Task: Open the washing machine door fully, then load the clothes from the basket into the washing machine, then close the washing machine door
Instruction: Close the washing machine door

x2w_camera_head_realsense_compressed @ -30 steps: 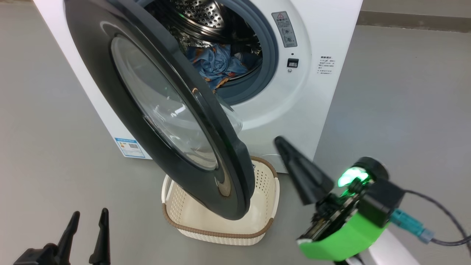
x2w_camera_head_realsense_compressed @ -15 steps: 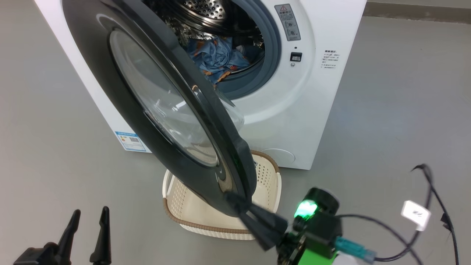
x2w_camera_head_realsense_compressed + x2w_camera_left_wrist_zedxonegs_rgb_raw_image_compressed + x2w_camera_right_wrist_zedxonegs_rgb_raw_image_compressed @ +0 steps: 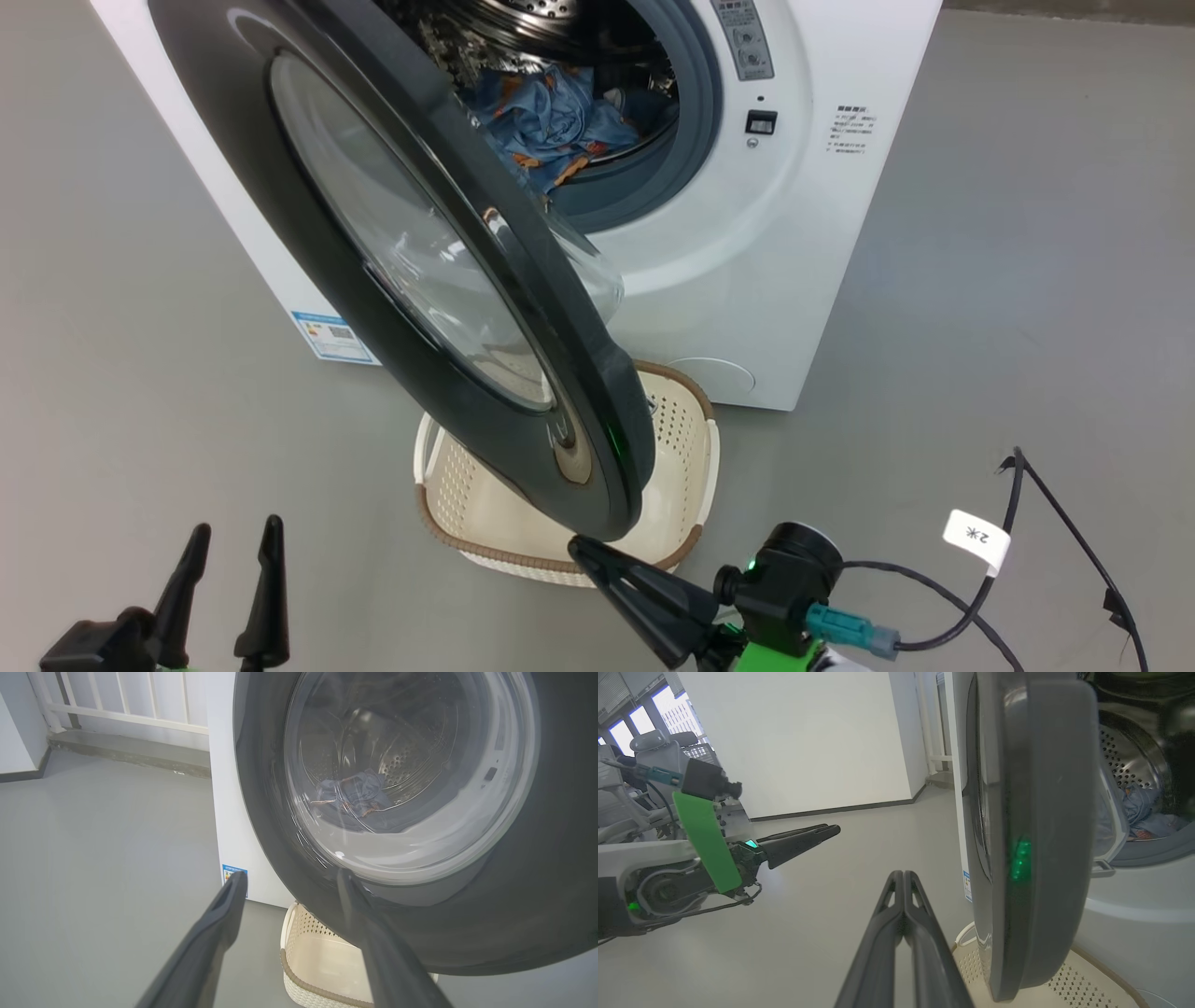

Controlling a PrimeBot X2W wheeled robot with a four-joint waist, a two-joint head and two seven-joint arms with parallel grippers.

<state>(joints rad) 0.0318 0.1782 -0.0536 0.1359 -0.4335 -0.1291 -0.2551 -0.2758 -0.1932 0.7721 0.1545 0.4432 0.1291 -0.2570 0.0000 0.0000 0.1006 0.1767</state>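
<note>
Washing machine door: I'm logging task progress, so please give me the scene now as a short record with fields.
door: large round glossy black washing machine door with glass window, partly open
clothes: light blue printed fabric garments, inside the white front-loading washing machine
basket: cream perforated plastic basket with brown rim, under the door, no clothes seen in it
left tool: open, holding nothing
right tool: shut, beside door's lower edge, outer side

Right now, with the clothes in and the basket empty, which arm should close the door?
Right. The right gripper, shut, sits by the free lower edge of the door, on its outer side, so it looks ready to push. The left gripper is open, low at the left, apart from the door.
</note>
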